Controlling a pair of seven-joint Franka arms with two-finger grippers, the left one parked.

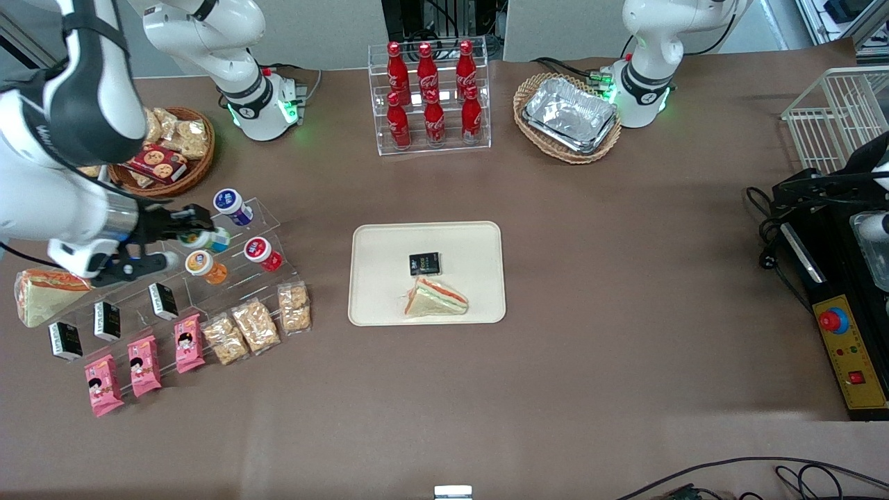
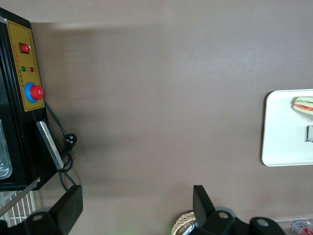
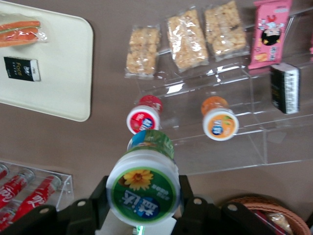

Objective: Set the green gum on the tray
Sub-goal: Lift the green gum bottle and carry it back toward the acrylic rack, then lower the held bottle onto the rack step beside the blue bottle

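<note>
The green gum (image 1: 206, 239) is held up above the clear tiered stand (image 1: 274, 222), between a blue-lidded bottle (image 1: 233, 206) and an orange one (image 1: 205, 267). My right gripper (image 1: 196, 228) is at the gum's lid end, toward the working arm's end of the table. In the right wrist view the green-and-white lid (image 3: 143, 192) fills the gap of the gripper (image 3: 143, 198), and both black fingers (image 3: 100, 200) press against its sides. The cream tray (image 1: 389, 305) lies mid-table, also seen as the tray (image 3: 58, 88), and carries a wrapped sandwich (image 1: 436, 298) and a small black pack (image 1: 424, 263).
A red-lidded bottle (image 1: 262, 253) sits on the stand beside the orange one. Snack packs (image 1: 255, 325) and pink packets (image 1: 144, 364) lie nearer the front camera. A wicker snack basket (image 1: 167, 153), a cola rack (image 1: 430, 97) and a foil-tray basket (image 1: 569, 114) stand farther from it.
</note>
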